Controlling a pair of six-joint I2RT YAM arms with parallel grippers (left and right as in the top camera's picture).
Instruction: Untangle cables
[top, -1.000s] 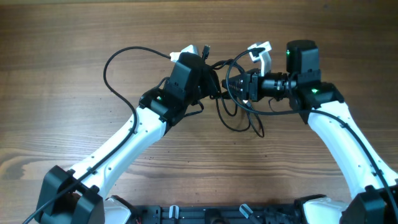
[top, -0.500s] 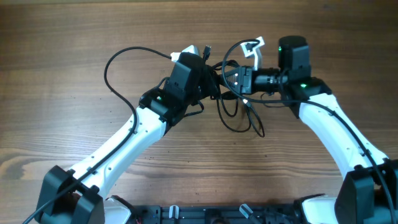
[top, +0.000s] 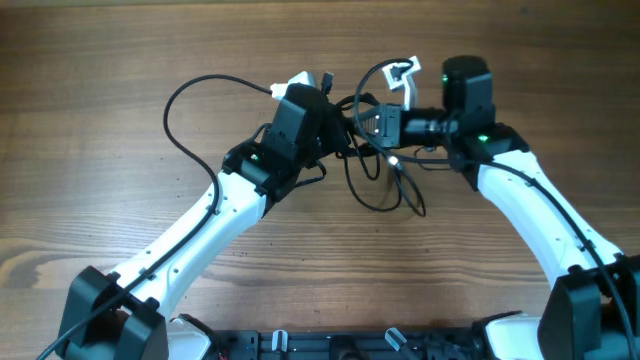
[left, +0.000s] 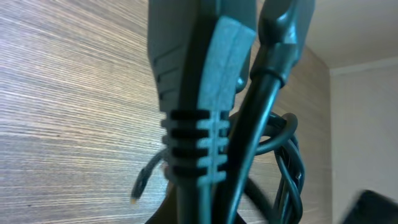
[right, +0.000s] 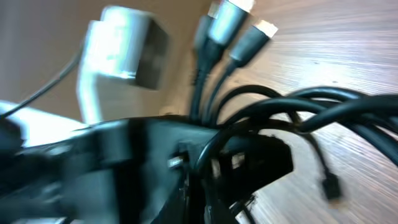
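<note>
The left hand (top: 306, 88) and right hand (top: 398, 90) cover the knot of cables (top: 350, 185), so the right grip can't be told. Close up, a plug (left: 202, 93) runs off top and bottom. The right wrist view is blurred.

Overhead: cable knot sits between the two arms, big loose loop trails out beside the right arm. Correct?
Not quite. The big loop beside each arm is that arm's own camera cable, not a loose one; the overhead view shows it. The knot does sit between the arms.

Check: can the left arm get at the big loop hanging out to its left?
It has no need to. The loop is the left arm's own camera cable, hanging above the table; the pincer is up in the tangle.
</note>
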